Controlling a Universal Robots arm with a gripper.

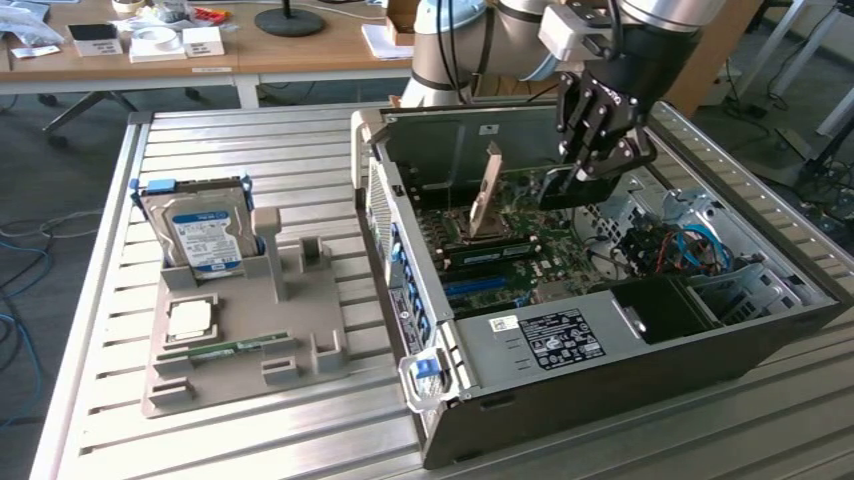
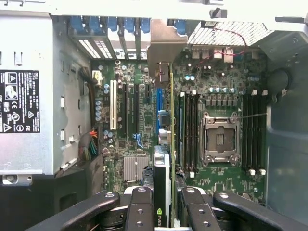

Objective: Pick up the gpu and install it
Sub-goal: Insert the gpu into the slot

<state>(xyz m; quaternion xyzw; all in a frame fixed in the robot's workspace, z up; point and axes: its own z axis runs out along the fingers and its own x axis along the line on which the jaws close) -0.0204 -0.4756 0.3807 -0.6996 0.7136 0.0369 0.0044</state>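
The gpu (image 2: 165, 144) is seen edge-on, a thin green board with a pale metal end bracket (image 2: 166, 48) reaching toward the case's rear slots. My gripper (image 2: 166, 214) is shut on its near end, with black fingers (image 2: 139, 209) on either side. The card runs along a blue expansion slot (image 2: 158, 98) on the motherboard (image 2: 130, 77); I cannot tell whether it is seated. In the exterior view the gripper (image 1: 587, 182) reaches down into the open PC case (image 1: 601, 350) with the gpu (image 1: 531, 190) held upright on edge, its bracket (image 1: 489, 185) toward the exterior view's left.
Beside the card lie RAM slots (image 2: 190, 130) and an open CPU socket (image 2: 219, 139). The power supply (image 2: 26, 101) fills one side of the case. Outside, a grey holder tray (image 1: 287, 330) carries a hard drive (image 1: 200, 232), a CPU (image 1: 190, 320) and a RAM stick (image 1: 227, 350).
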